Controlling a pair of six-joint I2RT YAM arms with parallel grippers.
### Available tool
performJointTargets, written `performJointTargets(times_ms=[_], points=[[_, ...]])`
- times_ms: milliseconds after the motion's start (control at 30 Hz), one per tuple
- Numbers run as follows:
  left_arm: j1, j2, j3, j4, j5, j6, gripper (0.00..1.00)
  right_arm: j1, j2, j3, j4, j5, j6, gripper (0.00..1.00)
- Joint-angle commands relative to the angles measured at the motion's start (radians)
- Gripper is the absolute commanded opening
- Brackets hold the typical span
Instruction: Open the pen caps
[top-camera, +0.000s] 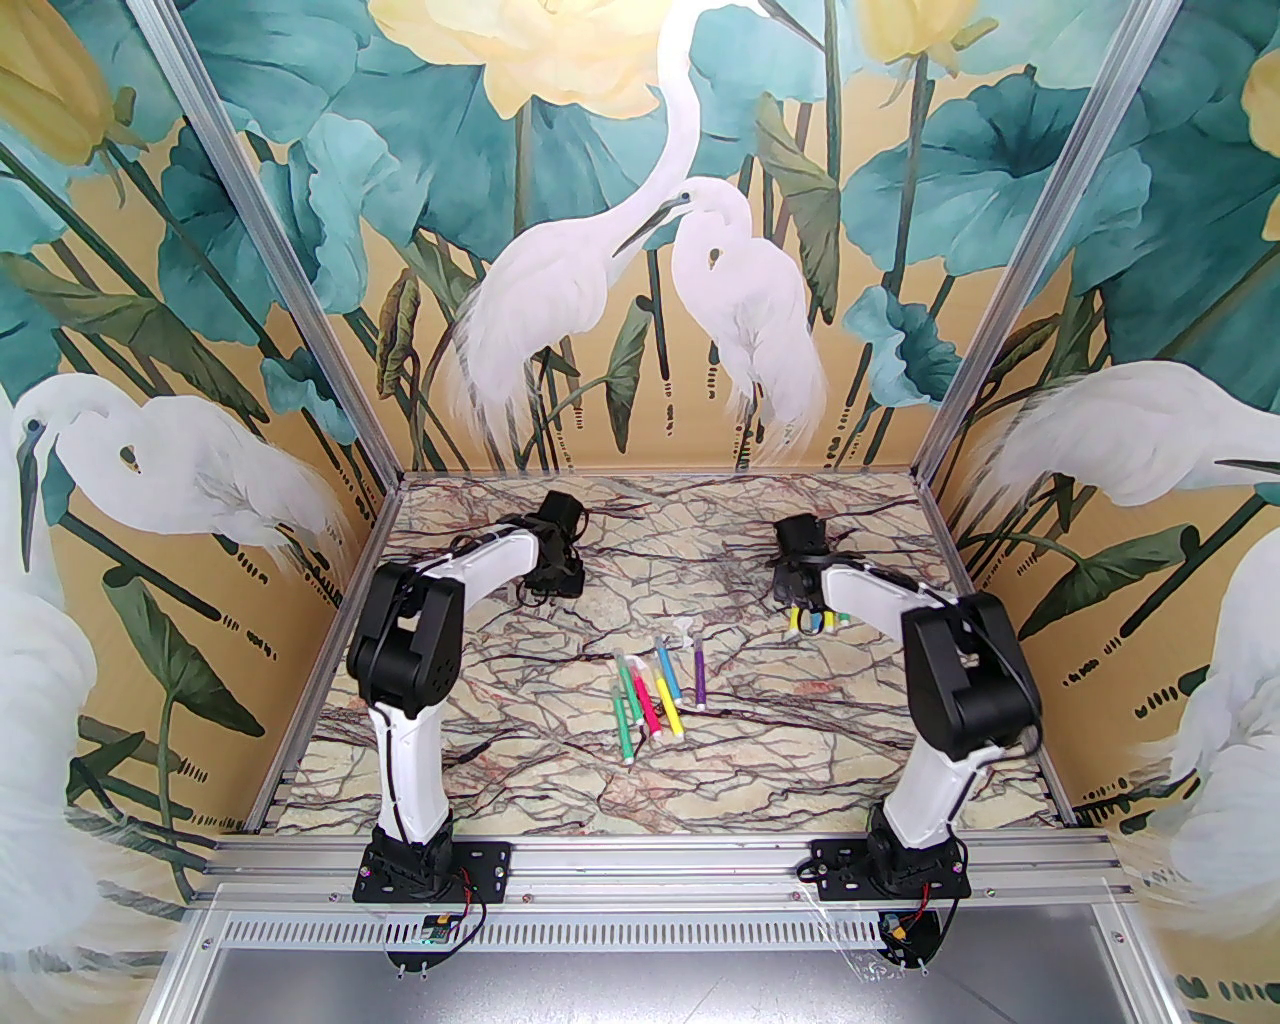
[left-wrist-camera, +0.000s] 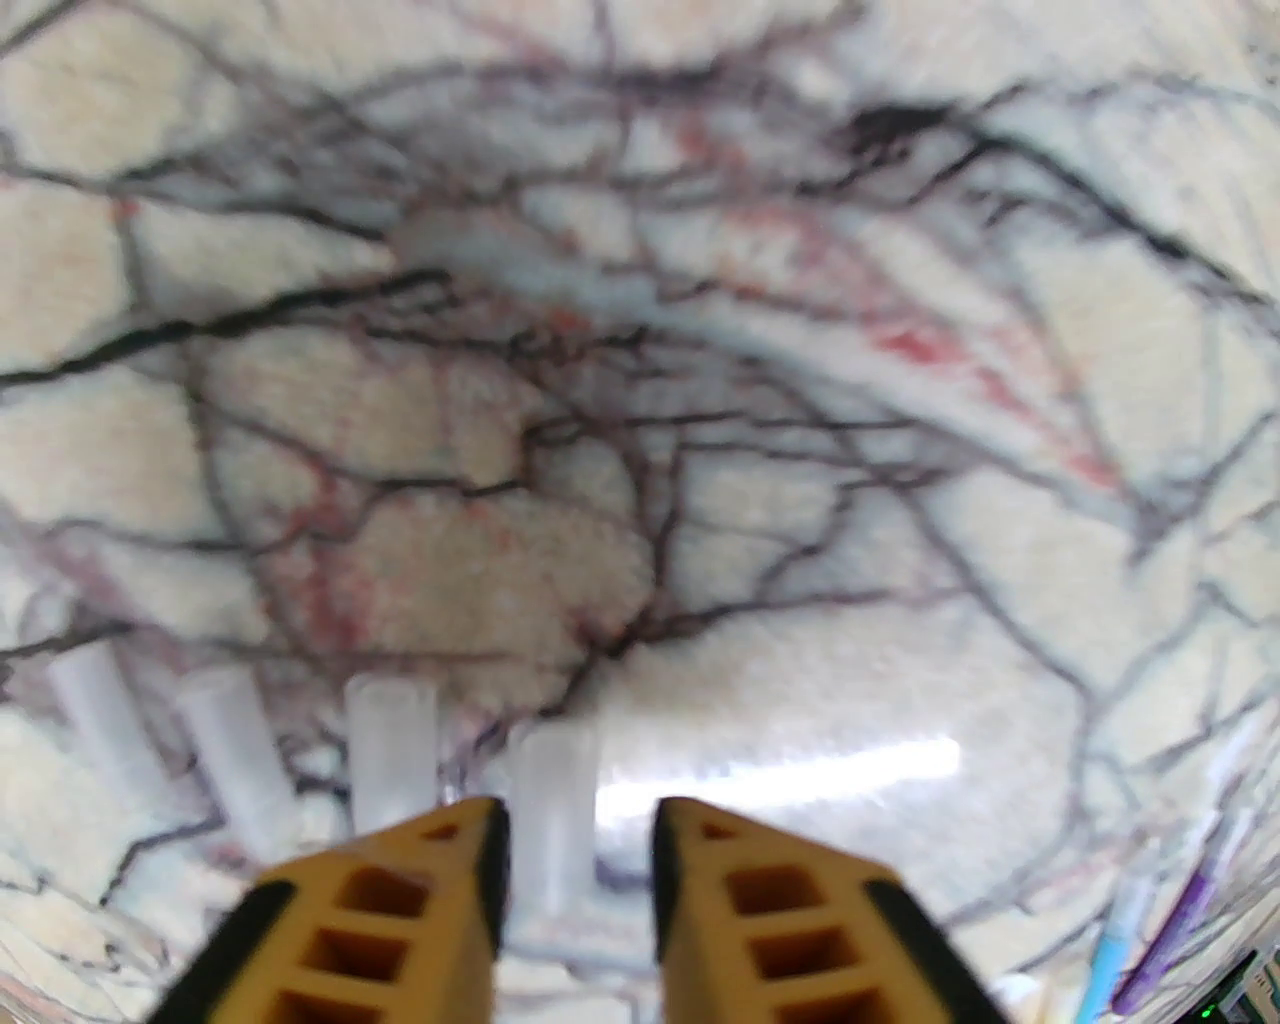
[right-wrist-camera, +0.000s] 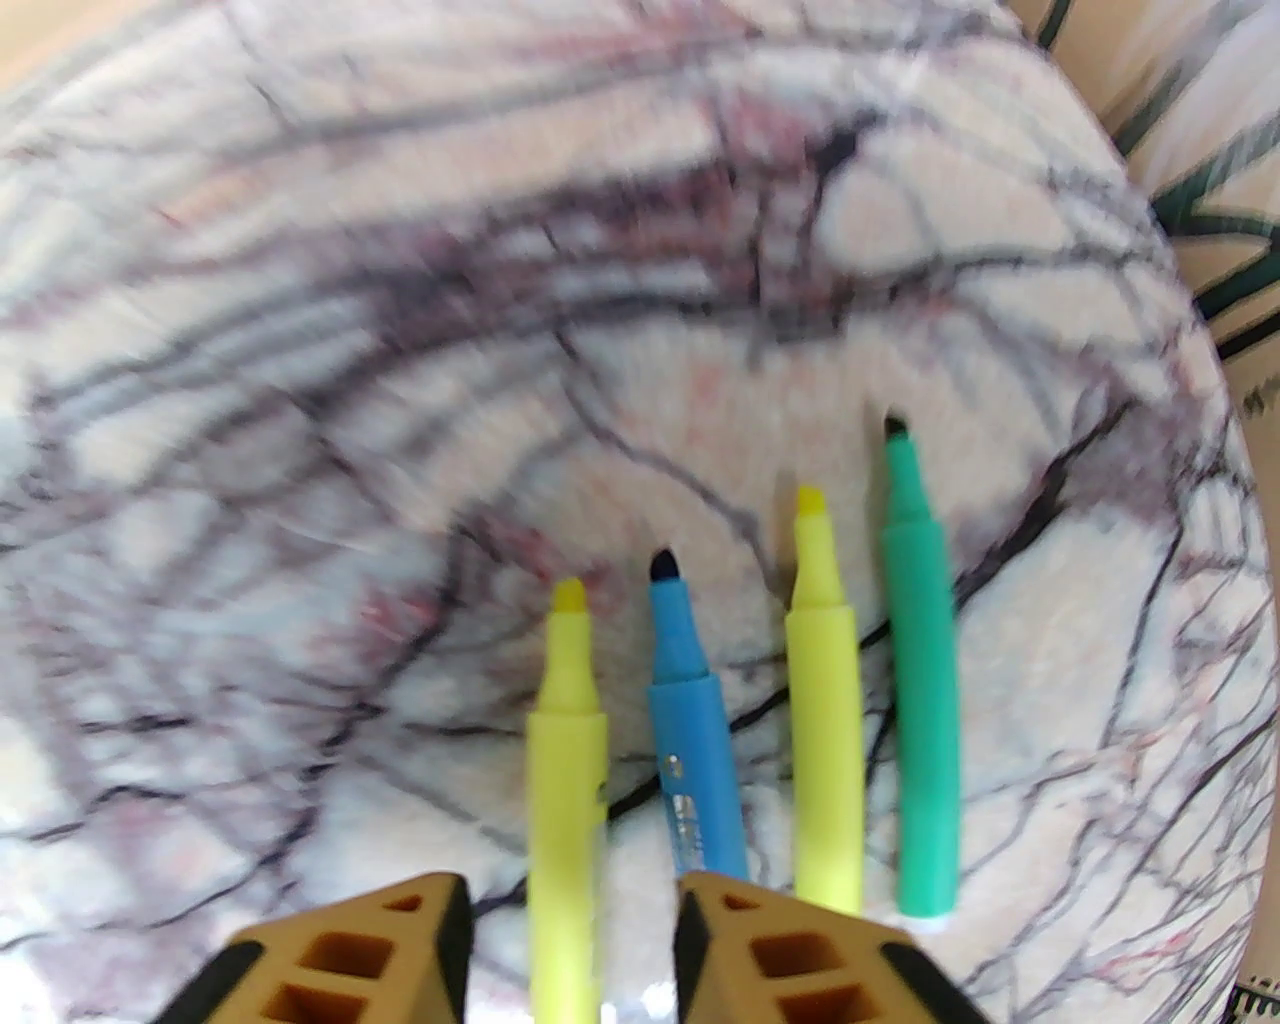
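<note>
My left tool is standing spread around a clear cap, my right tool around a yellow pen, and lifting crookedly is risking rolling either across the counter.

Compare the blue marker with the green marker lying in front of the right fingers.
The blue marker lies inside the row of four; the green marker is at its end. The green one's tip reaches farther from the camera. The blue one's back end is hidden behind one of the right fingers; the green one's shows. Both lie uncapped on the table, tips dark.
</note>
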Motion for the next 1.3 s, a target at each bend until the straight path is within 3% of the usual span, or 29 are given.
performJointTargets(times_ms=[0, 267, 333, 800, 1267], points=[[0.007, -0.084, -0.035, 0.018, 0.011, 0.004, 0.43, 0.03, -0.062, -0.006, -0.048, -0.033, -0.034, 0.45], [0.007, -0.253, -0.209, 0.173, 0.01, 0.019, 0.79, 0.113, -0.083, 0.029, -0.202, -0.099, -0.053, 0.48], [0.011, -0.297, -0.258, 0.216, 0.005, 0.025, 0.83, 0.141, -0.081, 0.042, -0.25, -0.116, -0.056, 0.48], [0.047, -0.506, -0.536, 0.504, 0.064, 0.041, 0.91, 0.369, 0.009, 0.12, -0.368, -0.168, 0.076, 0.47], [0.053, -0.591, -0.653, 0.634, 0.058, 0.075, 0.93, 0.432, 0.132, 0.174, -0.399, -0.26, 0.162, 0.39]])
